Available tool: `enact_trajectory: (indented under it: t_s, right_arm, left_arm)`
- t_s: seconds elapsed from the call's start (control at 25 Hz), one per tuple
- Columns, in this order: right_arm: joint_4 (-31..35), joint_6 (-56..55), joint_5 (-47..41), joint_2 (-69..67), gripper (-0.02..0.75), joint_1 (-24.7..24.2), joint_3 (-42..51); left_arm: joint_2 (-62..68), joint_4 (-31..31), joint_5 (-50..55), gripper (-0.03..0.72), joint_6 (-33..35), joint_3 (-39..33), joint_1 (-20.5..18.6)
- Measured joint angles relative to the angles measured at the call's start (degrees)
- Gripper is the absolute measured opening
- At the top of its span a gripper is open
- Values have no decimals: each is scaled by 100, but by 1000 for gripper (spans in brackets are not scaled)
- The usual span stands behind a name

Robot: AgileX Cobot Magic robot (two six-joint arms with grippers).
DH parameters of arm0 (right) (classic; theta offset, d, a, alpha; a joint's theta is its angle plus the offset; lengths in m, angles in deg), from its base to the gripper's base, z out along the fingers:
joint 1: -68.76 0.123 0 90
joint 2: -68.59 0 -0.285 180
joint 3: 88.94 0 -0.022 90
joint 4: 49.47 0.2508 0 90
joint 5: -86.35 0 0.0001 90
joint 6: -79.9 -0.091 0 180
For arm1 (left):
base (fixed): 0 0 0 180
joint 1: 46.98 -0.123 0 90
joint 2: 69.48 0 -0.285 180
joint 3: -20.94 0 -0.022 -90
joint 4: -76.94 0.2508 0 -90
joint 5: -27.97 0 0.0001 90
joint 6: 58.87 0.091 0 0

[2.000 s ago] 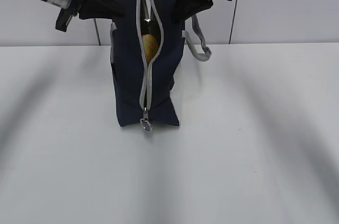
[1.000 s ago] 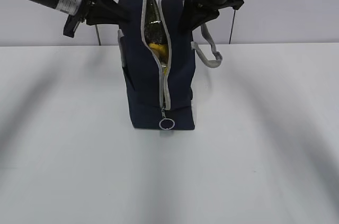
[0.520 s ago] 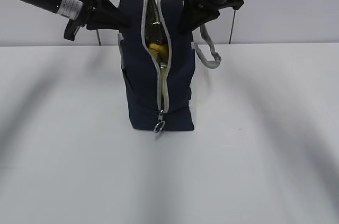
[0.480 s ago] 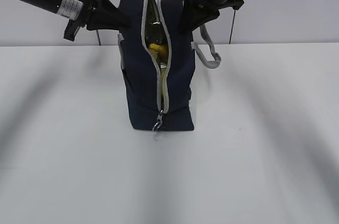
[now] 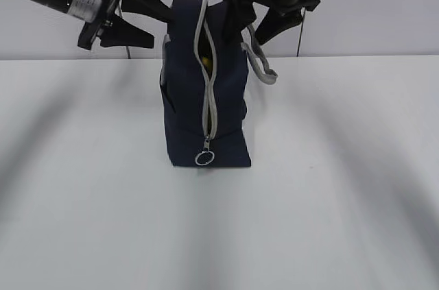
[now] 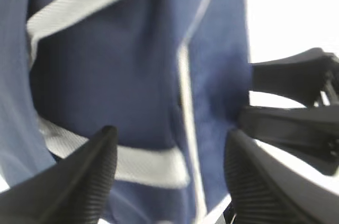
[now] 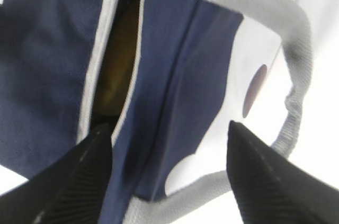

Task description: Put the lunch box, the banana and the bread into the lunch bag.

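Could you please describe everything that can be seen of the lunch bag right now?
The lunch bag is a boxy navy-blue fabric bag standing upright on the white table. A grey zipper runs down its near end to a ring pull; the top is partly unzipped, showing something yellow inside. A grey strap handle hangs on its right, beside a white side panel. The left claw and right claw flank its top with jaws spread.

Lunch bag [image 5: 206,98] contents mostly hidden — wrist views blurred, bag cropped.
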Motion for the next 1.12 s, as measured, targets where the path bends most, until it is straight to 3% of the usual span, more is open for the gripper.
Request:
enact_trajectory:
  t_s: [0.24, 0.48, 0.68, 1.12]
  right_arm:
    - [-188, 0, 0, 349, 514, 0, 14]
    - [-225, 0, 0, 990, 515, 0, 101]
    - [-487, 39, -11, 1778, 515, 99, 882]
    - [-615, 632, -9, 3399, 513, 162, 2863]
  left_arm:
    - [-352, 280, 387, 455, -100, 289, -146]
    - [-843, 1637, 839, 456, -680, 491, -141]
    - [-1335, 2583, 923, 452, -1075, 502, -106]
    - [-2570, 3199, 991, 444, -1221, 48, 683]
